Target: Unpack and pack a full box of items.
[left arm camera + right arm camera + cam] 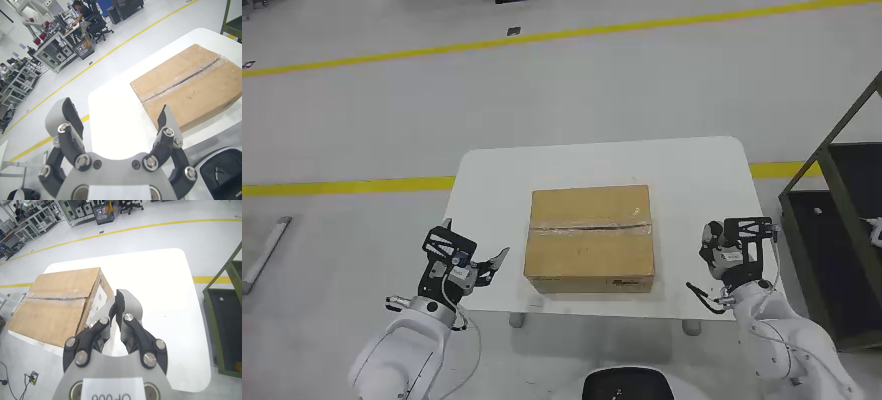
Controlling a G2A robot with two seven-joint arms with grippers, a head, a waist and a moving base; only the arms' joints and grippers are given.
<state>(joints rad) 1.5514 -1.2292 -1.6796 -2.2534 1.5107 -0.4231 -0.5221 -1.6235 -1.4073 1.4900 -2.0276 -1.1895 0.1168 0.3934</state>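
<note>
Table (692, 170): carries one closed cardboard box (590, 232), lying flat at mid-table and close to the edge nearest the robot.

Risk: any pull or push toward the robot could slide the box over that edge, since nothing braces it.

Left gripper (115, 108): jaws spread wide, holding nothing, off the table's left corner and well apart from the box.

Right gripper (117, 298): jaws pressed together, holding nothing, near the box's right end.

Risk: in this state it cannot take a flap. A closed tip could dent the lid.

Tape (590, 227): clear, wrinkled, along the centre seam.

Risk: if it is intact, the flaps will resist and the whole box will lift or skew.
</note>
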